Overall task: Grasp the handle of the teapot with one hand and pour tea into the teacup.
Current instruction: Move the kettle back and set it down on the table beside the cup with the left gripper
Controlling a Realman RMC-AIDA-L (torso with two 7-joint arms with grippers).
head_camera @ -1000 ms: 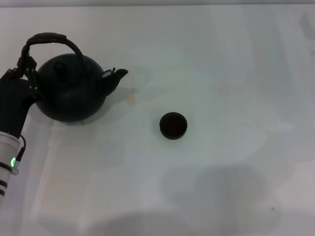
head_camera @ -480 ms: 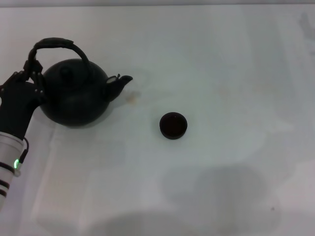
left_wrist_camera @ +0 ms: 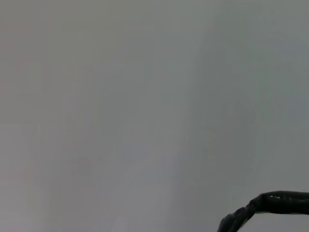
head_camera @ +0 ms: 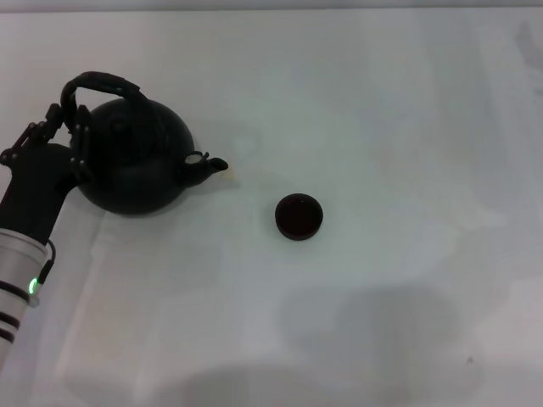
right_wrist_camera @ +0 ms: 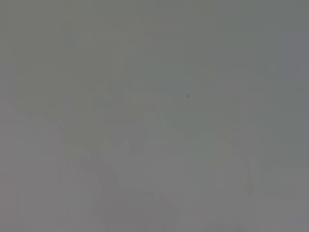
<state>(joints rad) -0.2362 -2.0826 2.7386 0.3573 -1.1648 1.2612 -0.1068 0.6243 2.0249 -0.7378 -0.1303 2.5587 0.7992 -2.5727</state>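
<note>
Teapot point(head_camera: 136, 165) is being let go at its handle point(head_camera: 100, 85) by the left end effector point(head_camera: 69, 129), which is best opened further and drawn back from the handle.

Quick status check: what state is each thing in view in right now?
teapot: lid on, upright on the table.
handle: being let go at its left end.
teacup: upright on the table, apart from the spout; contents cannot be told.
left tool: opening around the handle.
right tool: not in view.
</note>
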